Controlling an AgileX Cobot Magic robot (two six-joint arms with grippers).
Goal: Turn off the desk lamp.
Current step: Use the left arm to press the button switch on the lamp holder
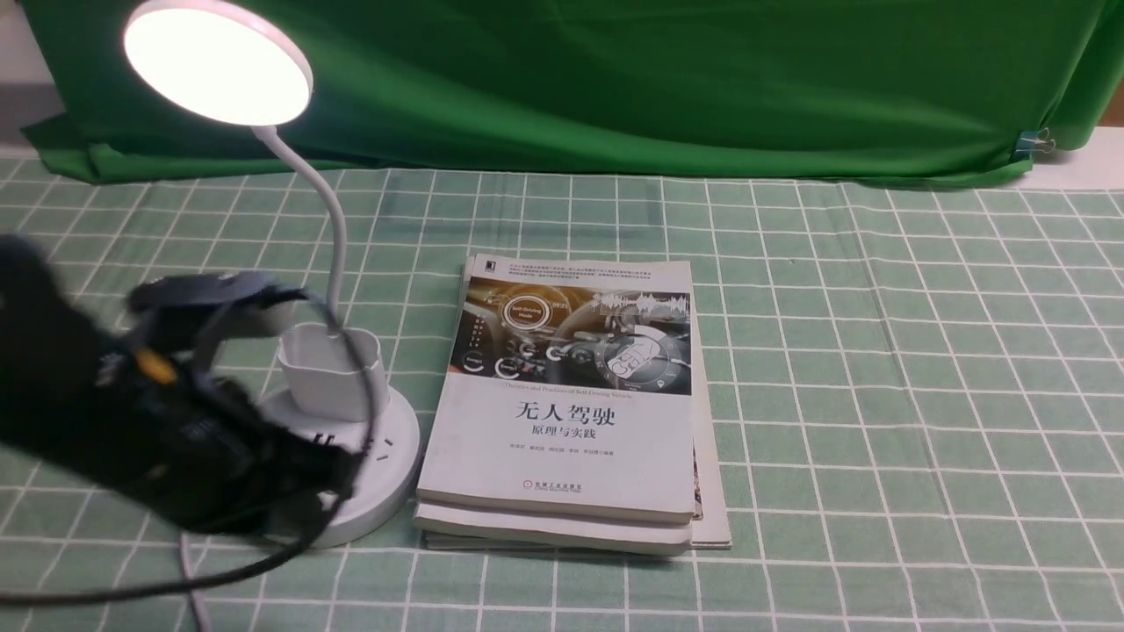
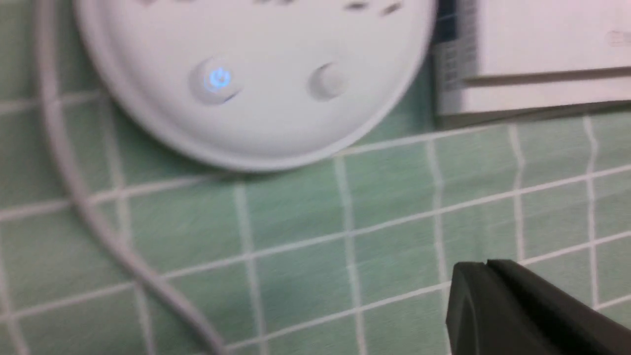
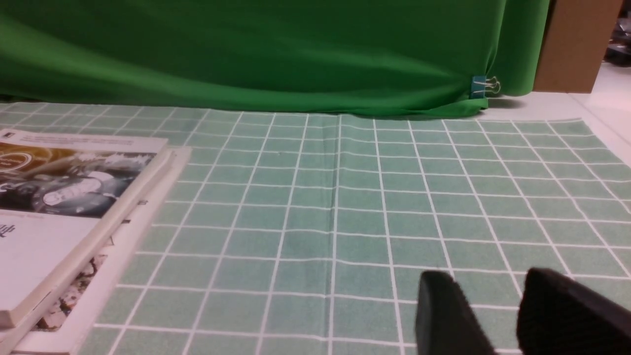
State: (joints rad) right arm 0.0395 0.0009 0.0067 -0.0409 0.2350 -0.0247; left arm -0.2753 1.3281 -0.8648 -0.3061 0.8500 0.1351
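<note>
The grid-lined tablecloth (image 1: 878,369) spreads under the book stack (image 1: 562,421) and out on every side of it. A green cloth (image 1: 632,88) hangs beyond the stack. The left arm (image 1: 167,412), blurred, reaches in from the left of the stack, bent and angled down, with a dark cable (image 1: 369,421) looping around its front end. In the front view it covers part of the lamp base.

The desk lamp (image 1: 338,228) stands just left of the stack, its disc head (image 1: 219,61) lit and tilted, raised on the bendy neck. Its round base (image 1: 386,465) is near the stack's left edge; the cup holder (image 1: 332,373) sits on that base, the neck rising beside it. What the cup holder contains, I cannot tell.

The left gripper (image 2: 487,264) has its fingertips together, with nothing seen between them; it is left of the stack, over the near side of the base. The right gripper (image 3: 485,281) is to the right of the stack, its fingertips parted.

The left wrist view alone shows the glowing blue power button (image 2: 216,80) and the plain button (image 2: 329,80) clearly. The right wrist view alone takes in a brown box (image 3: 577,47), beyond the stack and well to its right. A binder clip (image 1: 1029,143) grips the green cloth on that side.
</note>
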